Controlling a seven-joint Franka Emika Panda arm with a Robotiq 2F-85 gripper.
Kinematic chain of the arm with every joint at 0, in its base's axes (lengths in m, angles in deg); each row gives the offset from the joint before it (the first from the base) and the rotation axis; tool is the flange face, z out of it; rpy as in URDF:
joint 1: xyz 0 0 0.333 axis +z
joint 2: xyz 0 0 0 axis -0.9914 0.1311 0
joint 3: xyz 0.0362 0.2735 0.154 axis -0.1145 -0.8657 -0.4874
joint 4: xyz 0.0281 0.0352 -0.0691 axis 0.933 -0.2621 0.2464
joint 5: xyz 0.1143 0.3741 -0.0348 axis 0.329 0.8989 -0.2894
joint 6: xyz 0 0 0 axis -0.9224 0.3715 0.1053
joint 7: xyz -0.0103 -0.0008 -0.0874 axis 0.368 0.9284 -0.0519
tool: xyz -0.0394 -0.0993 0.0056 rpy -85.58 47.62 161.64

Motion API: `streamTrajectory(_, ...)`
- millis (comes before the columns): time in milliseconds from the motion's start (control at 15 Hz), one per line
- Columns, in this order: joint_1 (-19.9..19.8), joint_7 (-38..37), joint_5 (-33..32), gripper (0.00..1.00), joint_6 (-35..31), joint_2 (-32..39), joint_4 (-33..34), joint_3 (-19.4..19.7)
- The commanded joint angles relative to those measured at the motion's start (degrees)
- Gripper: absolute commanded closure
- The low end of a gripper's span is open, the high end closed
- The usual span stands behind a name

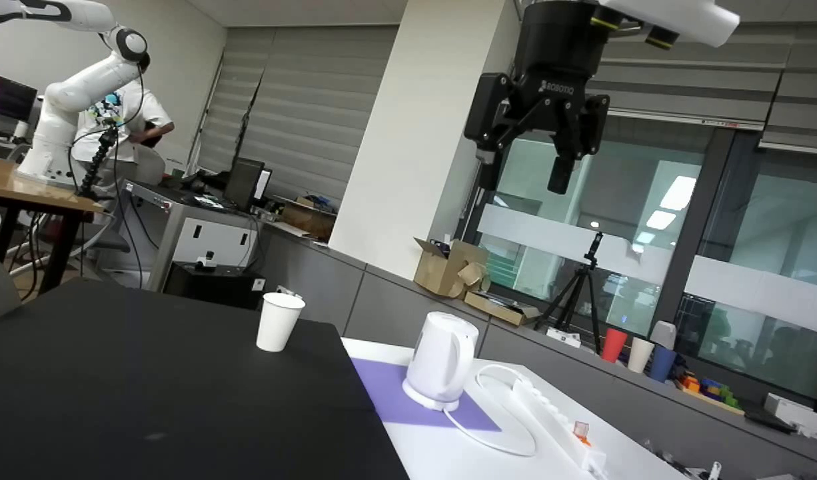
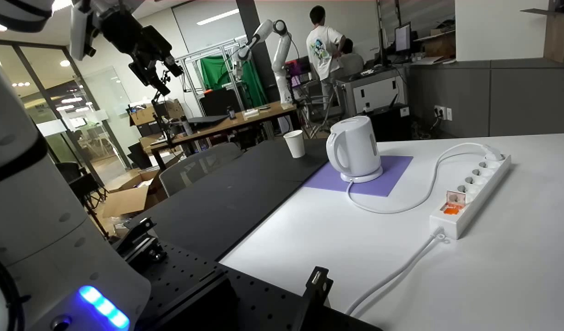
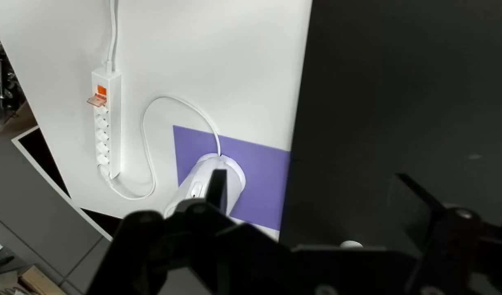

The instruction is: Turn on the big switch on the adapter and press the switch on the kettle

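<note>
High above the worktop, our hand hangs with fingers spread wide, gripping nothing. Well below, the kettle stands on the purple mat; near it lies the adapter, orange switch uncovered. We judge that switch comes first; next, we should close the fingers and lower them onto it.

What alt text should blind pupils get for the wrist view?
A long white plastic power strip with an orange switch is joined by white cord to a rounded white kettle on a flat purple mat. The open black end effector partly hides the kettle.
</note>
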Motion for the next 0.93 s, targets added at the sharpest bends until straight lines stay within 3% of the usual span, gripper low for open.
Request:
streamTrajectory(0,-0.4,-2.4,-3.8,0.0,-1.8,0.4,-0.3,1.2)
streamTrajectory(133,-3.3,-2.3,-8.4,0.0,-5.3,0.5,-0.9,2.6)
streamTrajectory(200,-4.8,-0.8,-10.0,0.0,-7.8,0.8,-1.4,5.1)
streamTrajectory(467,-15.2,-0.9,-18.8,0.0,-16.5,3.3,-2.1,11.1)
streamTrajectory(533,-18.1,-0.9,-21.1,0.25,-18.8,4.8,-2.0,12.4)
streamTrajectory(667,-23.1,-0.2,-24.7,0.32,-22.8,8.6,-1.5,15.4)
streamTrajectory(867,-28.2,1.4,-27.6,0.55,-28.2,15.3,-0.4,20.1)
